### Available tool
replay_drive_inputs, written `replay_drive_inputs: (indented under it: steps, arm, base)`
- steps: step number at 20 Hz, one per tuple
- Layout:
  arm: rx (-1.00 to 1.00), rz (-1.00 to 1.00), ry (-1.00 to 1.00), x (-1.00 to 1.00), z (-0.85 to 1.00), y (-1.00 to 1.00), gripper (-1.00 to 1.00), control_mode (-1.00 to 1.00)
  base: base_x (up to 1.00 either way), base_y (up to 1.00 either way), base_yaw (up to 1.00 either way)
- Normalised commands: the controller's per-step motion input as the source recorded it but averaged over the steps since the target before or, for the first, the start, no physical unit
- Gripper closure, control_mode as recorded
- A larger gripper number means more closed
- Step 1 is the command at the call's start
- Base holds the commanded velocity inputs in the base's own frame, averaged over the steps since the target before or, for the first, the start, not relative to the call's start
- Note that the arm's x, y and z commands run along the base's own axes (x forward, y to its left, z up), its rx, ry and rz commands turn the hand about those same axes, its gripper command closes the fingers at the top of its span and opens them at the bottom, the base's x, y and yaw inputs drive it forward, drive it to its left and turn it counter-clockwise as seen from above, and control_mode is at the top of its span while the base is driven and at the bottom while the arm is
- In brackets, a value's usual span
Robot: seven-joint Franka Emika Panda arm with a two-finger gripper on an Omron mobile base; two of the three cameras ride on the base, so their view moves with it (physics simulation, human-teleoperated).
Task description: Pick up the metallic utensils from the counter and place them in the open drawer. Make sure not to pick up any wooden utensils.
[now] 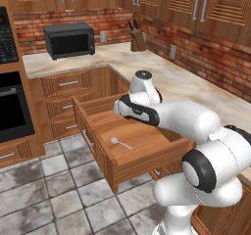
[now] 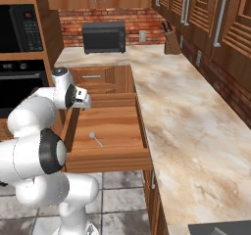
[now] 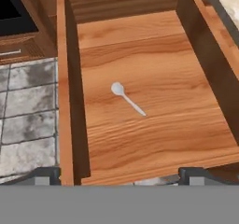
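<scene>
The open drawer (image 1: 143, 163) (image 2: 109, 161) (image 3: 158, 139) is pulled out below the marbled top, its pale wood floor showing. One of the metallic utensils, a silver round-bowled spoon (image 1: 120, 142) (image 2: 95, 139) (image 3: 127, 98), lies flat on that floor, left of the middle. My gripper (image 3: 120, 175) hangs open above the drawer's front part and looks down into it at a slant, with nothing between its fingertips (image 3: 45, 174). The spoon lies apart from it, well below. The counter with the other cutlery and the wooden utensils are out of view.
A long marbled counter (image 2: 191, 126) runs along the brick wall, with a black microwave (image 1: 69, 40) and a knife block (image 1: 138, 37) at the back. An oven (image 1: 12, 106) stands at the left. Closed drawers (image 1: 66, 84) sit behind the open one, above a grey tiled floor (image 1: 44, 190).
</scene>
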Motion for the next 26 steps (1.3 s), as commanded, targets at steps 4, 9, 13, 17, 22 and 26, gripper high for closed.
replay_drive_inputs:
  steps: [4, 9, 13, 17, 22, 26]
  arm:
    - [0.0, -0.02, 0.0, -0.7, 0.38, -0.2, -1.0, -1.0]
    - [0.0, 0.0, -0.22, -0.82, 0.2, -0.07, -1.0, -1.0]
    - [0.02, 0.0, -0.23, -0.57, 0.18, -0.09, -1.0, -1.0]
    - [0.06, 0.0, -0.28, -0.6, 0.51, -0.16, -1.0, -1.0]
    - [0.07, 0.0, -0.37, -0.85, 0.77, -0.05, -1.0, -1.0]
    - [0.04, 0.0, -0.24, -0.63, 0.74, 0.0, -1.0, 1.0]
  base:
    - [0.0, 0.0, 0.0]
    - [0.0, 0.0, 0.0]
    - [0.0, 0.0, 0.0]
    - [0.0, 0.0, 0.0]
    - [0.0, 0.0, 0.0]
    - [-0.21, 0.0, 0.0]
